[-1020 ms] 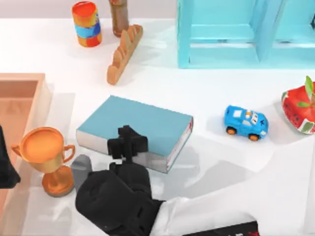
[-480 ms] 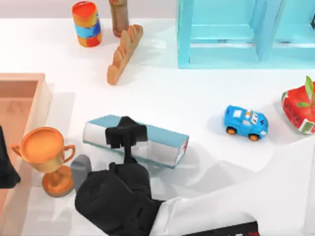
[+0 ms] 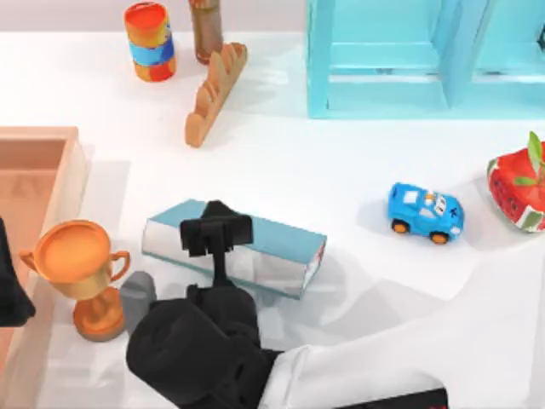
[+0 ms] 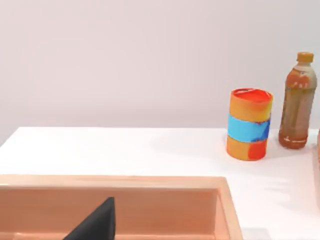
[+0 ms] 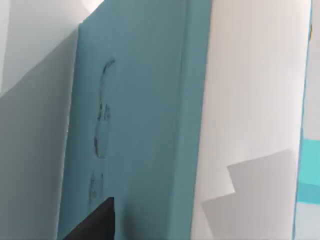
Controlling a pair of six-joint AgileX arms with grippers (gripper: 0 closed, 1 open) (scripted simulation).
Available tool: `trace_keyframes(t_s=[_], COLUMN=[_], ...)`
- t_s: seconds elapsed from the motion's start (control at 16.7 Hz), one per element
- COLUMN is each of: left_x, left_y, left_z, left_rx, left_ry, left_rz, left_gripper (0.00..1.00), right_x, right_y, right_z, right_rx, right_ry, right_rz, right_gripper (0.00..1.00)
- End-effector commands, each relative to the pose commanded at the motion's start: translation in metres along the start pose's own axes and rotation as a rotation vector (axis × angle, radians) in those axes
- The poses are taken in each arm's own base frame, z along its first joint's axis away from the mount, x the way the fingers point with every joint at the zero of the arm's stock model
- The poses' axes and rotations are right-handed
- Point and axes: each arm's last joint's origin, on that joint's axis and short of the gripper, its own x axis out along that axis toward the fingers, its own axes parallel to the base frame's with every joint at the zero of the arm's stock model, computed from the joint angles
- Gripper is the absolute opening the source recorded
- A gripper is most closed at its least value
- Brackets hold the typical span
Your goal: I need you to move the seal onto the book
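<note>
Currently the right arm reaches in from the bottom of the top view, and its hand [image 3: 216,239] sits over the left part of the book [image 3: 277,236]. The black hand overlaps both the teal cover and the pale page edge below it. Whether it is open or closed cannot be told, but it holds the book up on a tilt.

The book lies on the white bench [image 3: 341,170], left of centre, with its long side running slantwise from upper left to lower right. Its cover shows as a narrow teal band and the page edge as a broad pale face toward the camera, so the book looks tilted rather than flat. In the right wrist view the teal cover [image 5: 135,125] stands close before the camera, with faint dark marks on it.

A gold trophy [image 3: 81,273] stands just left of the book, with a grey part of the right arm beside it. The blue toy car [image 3: 426,213] sits well apart to the right.

The left arm [image 3: 10,285] is parked at the left edge of the top view, by the wooden tray [image 3: 34,162]. The state of its hand cannot be told either. The left wrist view looks across the tray to a striped can [image 4: 249,131] and a bottle [image 4: 297,102] at the back of the bench.
</note>
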Motion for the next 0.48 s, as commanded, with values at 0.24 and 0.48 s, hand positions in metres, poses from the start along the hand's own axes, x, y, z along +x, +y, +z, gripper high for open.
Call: trace_keyframes(t_s=[0.24,0.48], left_x=[0.0,0.0], left_y=[0.0,0.0], left_z=[0.0,0.0], left_rx=[0.0,0.0], left_ry=[0.0,0.0], left_rz=[0.0,0.0], left_gripper=[1.0,1.0], right_x=[-0.041,-0.096], right_y=[-0.001,0.001], right_z=[0.021,0.037], right_rx=[0.07,0.148], right_ry=[-0.056,-0.108], right_rz=[0.006,0.033], right_gripper=[1.0,1.0])
